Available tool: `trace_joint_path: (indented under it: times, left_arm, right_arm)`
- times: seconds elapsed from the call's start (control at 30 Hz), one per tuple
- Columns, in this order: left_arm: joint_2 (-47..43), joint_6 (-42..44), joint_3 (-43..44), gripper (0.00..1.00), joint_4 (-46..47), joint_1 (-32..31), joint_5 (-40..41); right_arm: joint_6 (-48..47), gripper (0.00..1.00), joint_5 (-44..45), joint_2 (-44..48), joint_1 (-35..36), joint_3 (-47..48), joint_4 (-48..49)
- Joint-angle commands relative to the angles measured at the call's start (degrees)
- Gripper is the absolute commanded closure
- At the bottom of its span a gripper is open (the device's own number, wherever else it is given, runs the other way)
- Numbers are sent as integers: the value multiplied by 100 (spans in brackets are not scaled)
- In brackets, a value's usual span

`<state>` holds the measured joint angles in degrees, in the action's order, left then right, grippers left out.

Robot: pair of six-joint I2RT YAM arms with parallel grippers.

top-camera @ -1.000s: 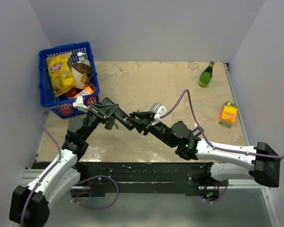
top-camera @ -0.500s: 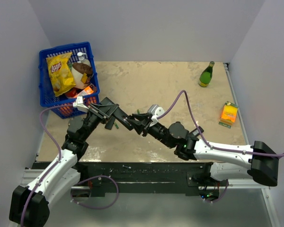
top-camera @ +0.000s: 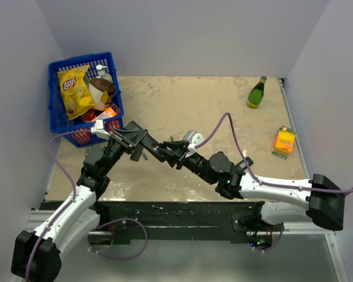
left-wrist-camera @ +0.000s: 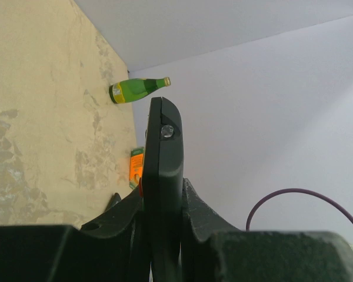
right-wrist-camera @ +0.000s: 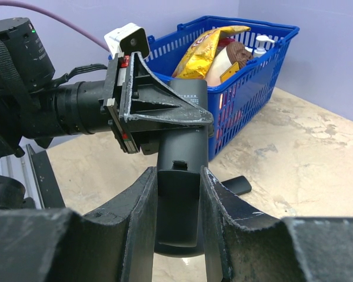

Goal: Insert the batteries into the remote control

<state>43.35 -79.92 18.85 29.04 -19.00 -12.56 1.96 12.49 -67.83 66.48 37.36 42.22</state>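
My left gripper (top-camera: 142, 145) is shut on the remote control (left-wrist-camera: 165, 153), a slim black bar held edge-on above the table. A small shiny round spot shows near the bar's far end. My right gripper (right-wrist-camera: 179, 176) meets it from the right, its fingers closed on the sides of the small black back cover (right-wrist-camera: 177, 205). The cover lies flat against the remote control (right-wrist-camera: 185, 144). In the top view both grippers touch at the remote (top-camera: 154, 148), left of centre. Two small green batteries lie loose on the table.
A blue basket (top-camera: 56, 111) with a chips bag (top-camera: 75, 91) and other groceries stands at the back left. A green bottle (top-camera: 257, 93) and an orange box (top-camera: 285, 141) sit at the right. A small black piece (right-wrist-camera: 232, 185) lies on the table under the grippers.
My right arm has hardly moved, its gripper still against the remote held by the left. The left arm has not moved.
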Motion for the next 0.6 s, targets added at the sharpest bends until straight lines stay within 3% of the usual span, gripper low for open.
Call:
trace_joint_path:
  times: [0.0,0.57]
  left_arm:
    - [-117,-173,251,100,357,-77,-89]
    - [-204,-217,330,100,296,-103,-19]
  right_arm:
    - [-2,100,17,-81,23,51,296]
    - [-134,100,148,-195,23,-89,322]
